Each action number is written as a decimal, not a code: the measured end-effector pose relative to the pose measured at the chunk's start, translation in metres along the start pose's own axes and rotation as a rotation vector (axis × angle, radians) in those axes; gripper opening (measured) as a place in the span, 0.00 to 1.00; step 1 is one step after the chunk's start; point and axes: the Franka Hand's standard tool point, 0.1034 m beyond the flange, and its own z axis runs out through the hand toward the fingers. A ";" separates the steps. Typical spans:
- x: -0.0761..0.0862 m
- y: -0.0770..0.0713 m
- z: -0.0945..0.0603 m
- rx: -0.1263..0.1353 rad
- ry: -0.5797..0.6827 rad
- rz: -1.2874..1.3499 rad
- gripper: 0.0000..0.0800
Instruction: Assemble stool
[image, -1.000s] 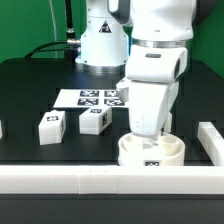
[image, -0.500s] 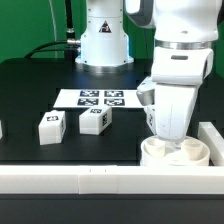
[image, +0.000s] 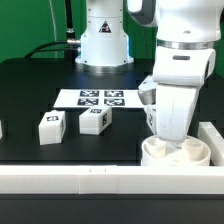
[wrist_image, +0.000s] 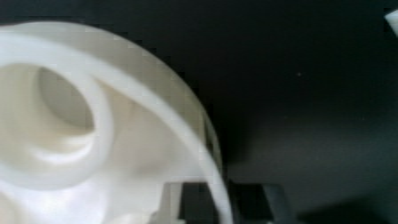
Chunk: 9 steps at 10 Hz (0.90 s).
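at the table's front edge, toward the exterior view's right: stool seat (image: 180, 153), one piece, white plastic, thick and round, upper face hollowed between raised rounded walls. it lies flat on the table, just behind the long white rail (image: 90, 178) and near the short rail (image: 212, 138) on that side. the wrist view gives the seat (wrist_image: 107, 110) close up: glossy curved ribs around an oval hollow, slightly blurred. the gripper (image: 168, 138) reaches straight down into the seat, its tips hidden by the rim in the exterior view. in the wrist view the gripper (wrist_image: 222, 198) has two dark fingers (wrist_image: 189, 200) pressed onto a thin curved rib of the seat (clamped, no gap on either side). legs: small white blocks with black-and-white tags, one leg (image: 52, 128) beside another leg (image: 95, 120), well apart from the seat toward the exterior view's left. marker board (image: 102, 98) flat behind them. surface: matt black table (image: 30, 90). room: white robot base (image: 105, 40) at the back, green wall (image: 25, 25) beyond.
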 end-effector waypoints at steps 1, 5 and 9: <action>0.000 0.000 0.000 0.000 0.000 0.000 0.26; 0.001 -0.003 -0.018 -0.013 0.001 0.040 0.76; -0.005 0.000 -0.052 -0.042 0.000 0.044 0.81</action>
